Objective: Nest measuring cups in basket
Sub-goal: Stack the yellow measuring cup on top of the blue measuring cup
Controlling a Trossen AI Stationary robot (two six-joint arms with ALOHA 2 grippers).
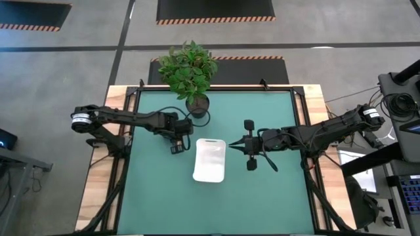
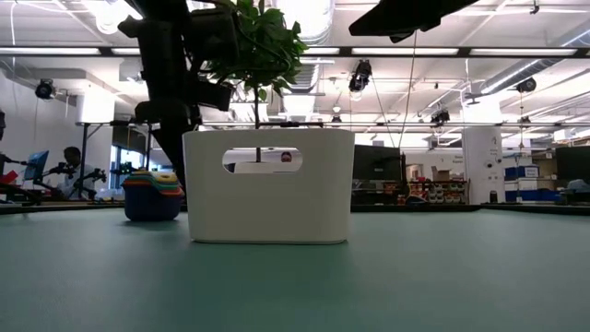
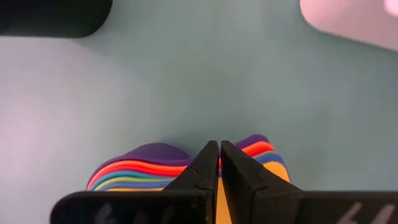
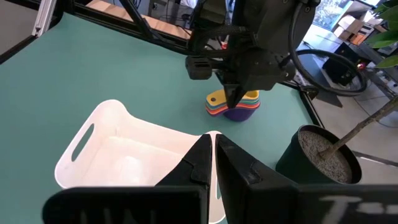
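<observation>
Green bench, no readable writing anywhere.
My left jaws (image 1: 176, 145) are pressed shut over the nested measuring cups (image 4: 232, 104), gripping nothing; my right jaws (image 1: 231, 147) are shut and empty at the basket's (image 1: 210, 160) three o'clock, its long axis running twelve-to-six.

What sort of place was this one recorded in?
Probably a large robotics lab or workshop: hazard-striped floor mats, an open hall with ceiling strip lights, and a person seated at another workstation beyond the green table.
</observation>
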